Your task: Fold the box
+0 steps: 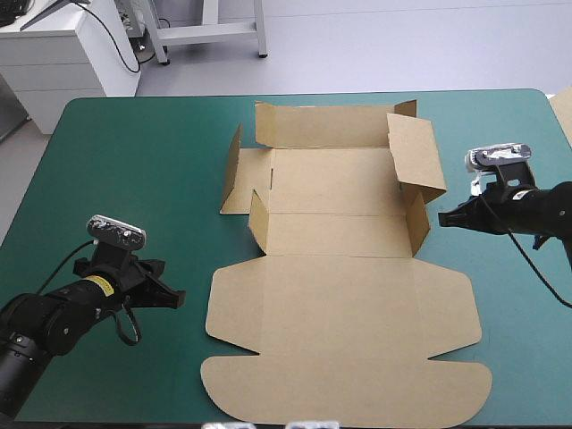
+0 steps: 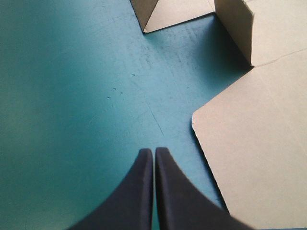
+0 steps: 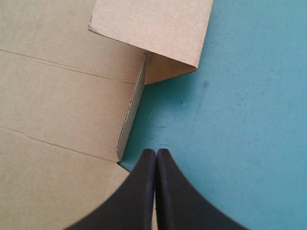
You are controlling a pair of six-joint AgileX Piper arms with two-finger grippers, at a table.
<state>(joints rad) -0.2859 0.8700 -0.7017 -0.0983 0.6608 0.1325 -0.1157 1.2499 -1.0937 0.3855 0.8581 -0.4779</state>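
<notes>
the box lies mid-table on the teal-green cover, its lid flat toward the near edge and its far flaps partly raised. both grippers are closed on nothing: the left gripper beside the lid's left corner, the right gripper just beside a raised side flap. the board looks light and stiff, likely to bend only at its creases and to slide if pushed. a free flap edge seems the best hold.

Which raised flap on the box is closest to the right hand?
The short upright flap on the right side of the box, just ahead of the right hand; other raised flaps stand farther off.
</notes>
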